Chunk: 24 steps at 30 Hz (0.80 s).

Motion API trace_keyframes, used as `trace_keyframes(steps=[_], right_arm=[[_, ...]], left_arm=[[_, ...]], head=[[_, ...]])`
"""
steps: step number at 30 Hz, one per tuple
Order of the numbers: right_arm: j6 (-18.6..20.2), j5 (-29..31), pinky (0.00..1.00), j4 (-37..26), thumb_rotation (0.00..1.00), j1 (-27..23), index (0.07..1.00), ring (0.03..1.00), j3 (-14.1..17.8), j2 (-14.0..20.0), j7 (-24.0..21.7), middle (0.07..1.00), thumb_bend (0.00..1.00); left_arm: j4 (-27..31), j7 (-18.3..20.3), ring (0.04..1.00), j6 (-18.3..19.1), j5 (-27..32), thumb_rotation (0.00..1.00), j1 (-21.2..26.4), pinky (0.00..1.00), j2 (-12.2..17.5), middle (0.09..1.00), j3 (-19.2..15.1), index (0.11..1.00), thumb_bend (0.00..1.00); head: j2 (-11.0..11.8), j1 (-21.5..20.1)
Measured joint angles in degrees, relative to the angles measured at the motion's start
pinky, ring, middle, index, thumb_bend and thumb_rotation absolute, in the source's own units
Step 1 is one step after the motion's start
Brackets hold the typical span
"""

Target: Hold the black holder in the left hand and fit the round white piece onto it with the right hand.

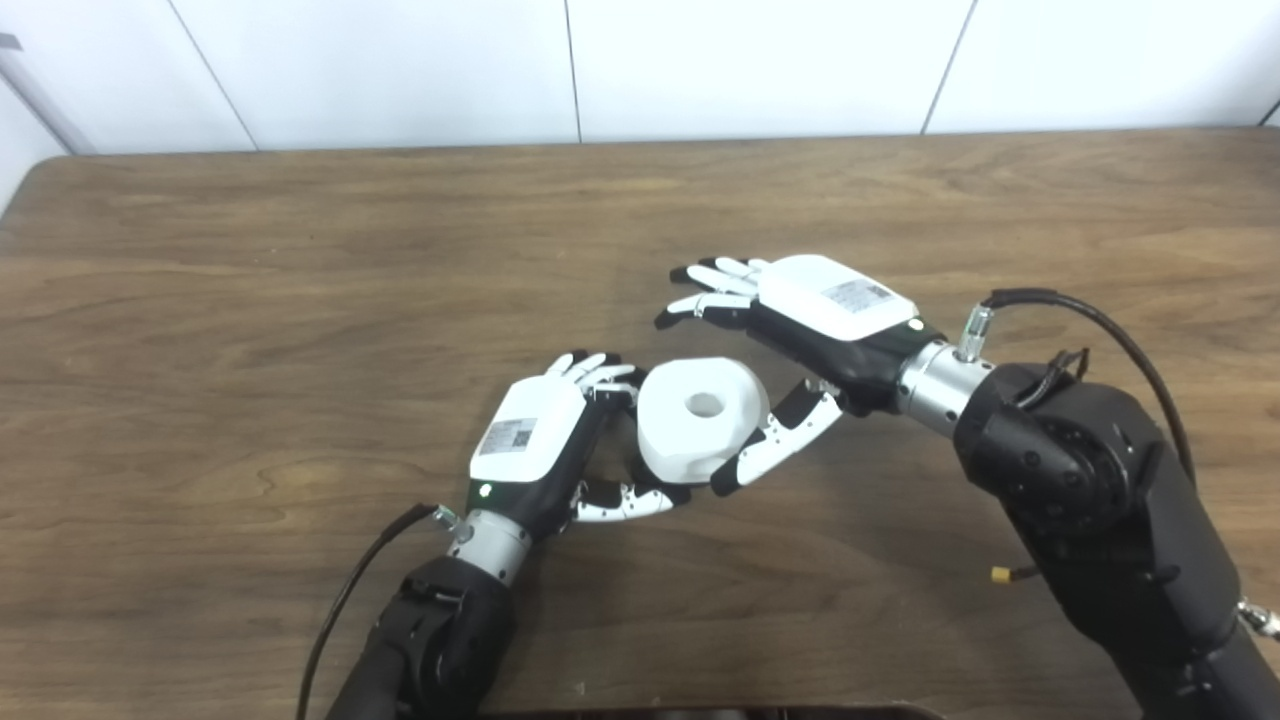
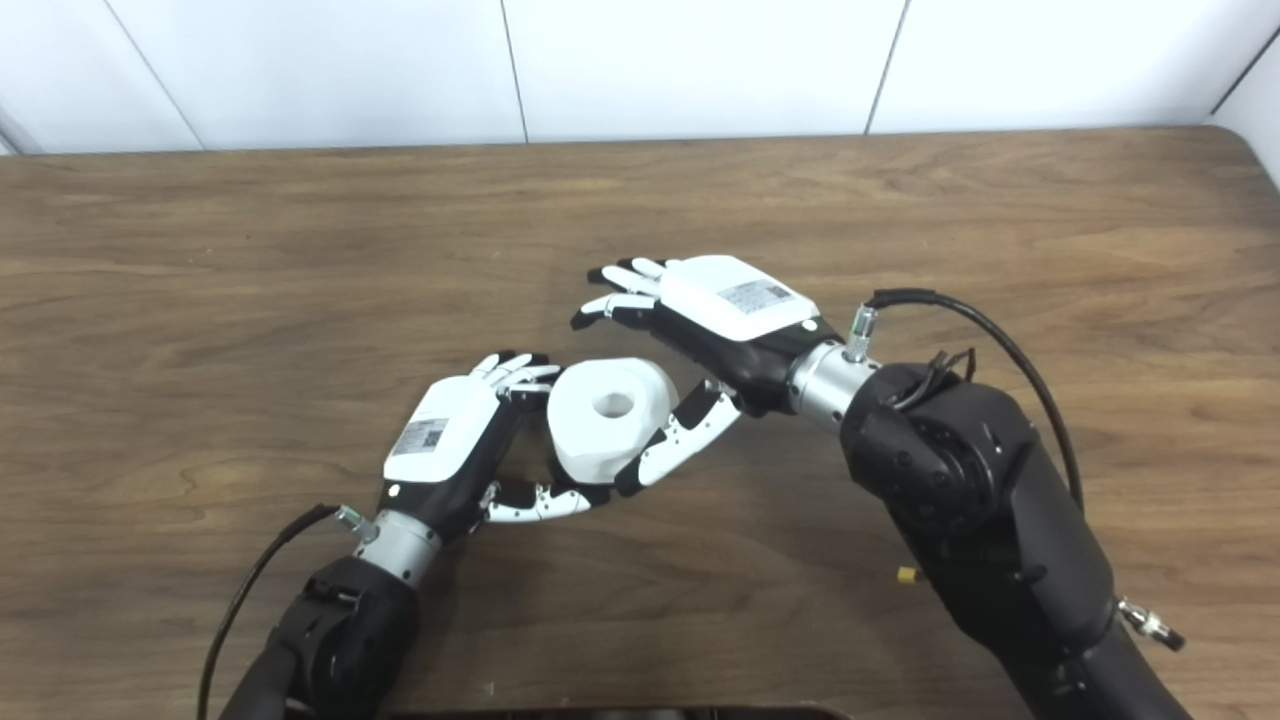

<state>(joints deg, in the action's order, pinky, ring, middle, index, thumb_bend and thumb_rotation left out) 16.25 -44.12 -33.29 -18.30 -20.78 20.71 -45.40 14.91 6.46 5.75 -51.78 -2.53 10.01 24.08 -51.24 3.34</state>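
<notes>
The round white piece (image 1: 700, 415), with a hole in its top, sits mid-table, raised between my two hands. My left hand (image 1: 535, 440) is shut around its left and near sides, fingers at the top left and thumb curling below. The black holder is almost wholly hidden beneath the piece; only a dark sliver (image 1: 637, 466) shows by the left thumb. To the right, my right hand (image 1: 800, 320) is open. Its fingers (image 1: 715, 285) spread above the table beyond the piece without touching it. Its thumb reaches the piece's lower right side.
The brown wooden table (image 1: 300, 250) runs to a white panelled wall at the back. A black cable (image 1: 1100, 320) loops over my right wrist. A dark edge (image 1: 700, 712) shows at the picture's bottom.
</notes>
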Motion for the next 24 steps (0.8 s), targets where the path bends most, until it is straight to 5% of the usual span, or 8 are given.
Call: trace_keyframes(steps=[24], right_arm=[[-0.1,0.0,1.0,-0.1,0.56,-0.1,0.896,1.0,0.7,0.5,-0.1,1.0,1.0]], left_arm=[[0.0,0.0,0.881,0.0,0.0,0.06,0.0,0.95,0.0,0.812,-0.1,0.495,0.52]], head=[[0.3,-0.4]])
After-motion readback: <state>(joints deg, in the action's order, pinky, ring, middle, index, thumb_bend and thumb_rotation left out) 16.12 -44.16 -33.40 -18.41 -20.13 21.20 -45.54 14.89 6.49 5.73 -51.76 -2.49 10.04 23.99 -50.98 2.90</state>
